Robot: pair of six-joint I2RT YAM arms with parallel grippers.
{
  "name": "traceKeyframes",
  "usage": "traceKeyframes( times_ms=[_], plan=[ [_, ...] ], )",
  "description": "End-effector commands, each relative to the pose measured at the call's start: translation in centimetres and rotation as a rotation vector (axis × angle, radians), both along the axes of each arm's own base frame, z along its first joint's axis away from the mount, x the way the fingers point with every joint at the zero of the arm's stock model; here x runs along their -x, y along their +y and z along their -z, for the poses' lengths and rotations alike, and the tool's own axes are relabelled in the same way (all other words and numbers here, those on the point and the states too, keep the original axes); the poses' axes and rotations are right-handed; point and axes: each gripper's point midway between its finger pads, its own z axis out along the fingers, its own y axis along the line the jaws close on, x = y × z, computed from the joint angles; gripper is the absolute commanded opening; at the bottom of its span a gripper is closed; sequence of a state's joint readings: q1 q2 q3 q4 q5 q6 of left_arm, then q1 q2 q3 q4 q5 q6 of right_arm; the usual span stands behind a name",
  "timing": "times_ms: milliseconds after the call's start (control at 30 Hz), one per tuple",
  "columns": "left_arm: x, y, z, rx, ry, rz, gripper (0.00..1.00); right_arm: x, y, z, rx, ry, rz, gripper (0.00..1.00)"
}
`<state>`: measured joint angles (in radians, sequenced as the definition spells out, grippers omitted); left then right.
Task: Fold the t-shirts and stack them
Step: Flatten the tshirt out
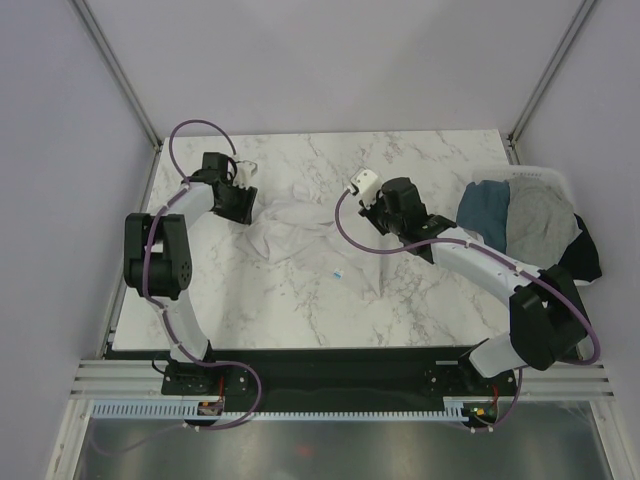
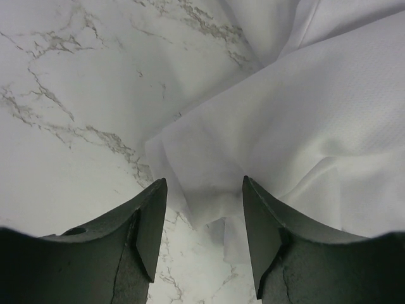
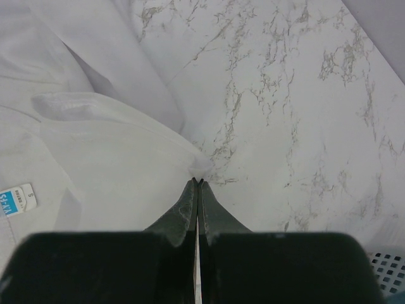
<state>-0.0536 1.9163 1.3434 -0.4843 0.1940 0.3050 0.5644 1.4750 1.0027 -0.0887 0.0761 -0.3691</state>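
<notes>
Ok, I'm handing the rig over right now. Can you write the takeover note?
Left gripper: open, straddling an edge of the white t-shirt, not closed on it.
Right gripper: shut, at the shirt's right edge; whether cloth is pinched, I cannot tell.
The white t-shirt lies crumpled between the two grippers.
Teal-blue t-shirt, light grey t-shirt and black t-shirt are heaped in the white bin at the right.
Done: nothing folded or stacked.
Left: fold the white one, then the others, and stack.
</notes>
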Motion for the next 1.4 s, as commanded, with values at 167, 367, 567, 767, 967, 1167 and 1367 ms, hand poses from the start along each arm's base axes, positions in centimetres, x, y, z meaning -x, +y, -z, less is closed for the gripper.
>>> traceKeyframes(
  times_ms=[167, 367, 567, 767, 967, 1167, 1367],
  plan=[
    [0.4, -0.5, -1.0, 0.047, -0.004, -0.006, 0.5, -0.6, -0.3, -0.8, -0.037, -0.023, 0.025, 0.0],
    [0.1, -0.6, -1.2, 0.066, -0.008, -0.014, 0.31, -0.7, -0.5, -1.0, -0.039, -0.027, 0.03, 0.0],
    [0.1, -0.1, -2.6, 0.05, -0.04, -0.025, 0.02, -0.7, -0.9, -1.0, -0.037, -0.033, 0.038, 0.0],
    [0.6, 0.2, -10.9, 0.045, -0.228, -0.024, 0.02, -1.7, -3.2, -5.3, -0.034, -0.148, 0.113, 0.0],
    [1.8, 0.8, -21.7, 0.026, -0.498, -0.025, 0.02, -4.8, -9.5, -13.0, -0.096, -0.284, 0.306, 0.0],
    [3.3, 1.3, -28.4, 0.007, -0.653, -0.033, 0.02, -5.7, -14.5, -21.4, -0.257, -0.409, 0.445, 0.0],
    [5.2, 1.5, -34.0, -0.004, -0.805, -0.022, 0.02, -3.9, -16.7, -28.3, -0.365, -0.513, 0.489, 0.0]
  ],
)
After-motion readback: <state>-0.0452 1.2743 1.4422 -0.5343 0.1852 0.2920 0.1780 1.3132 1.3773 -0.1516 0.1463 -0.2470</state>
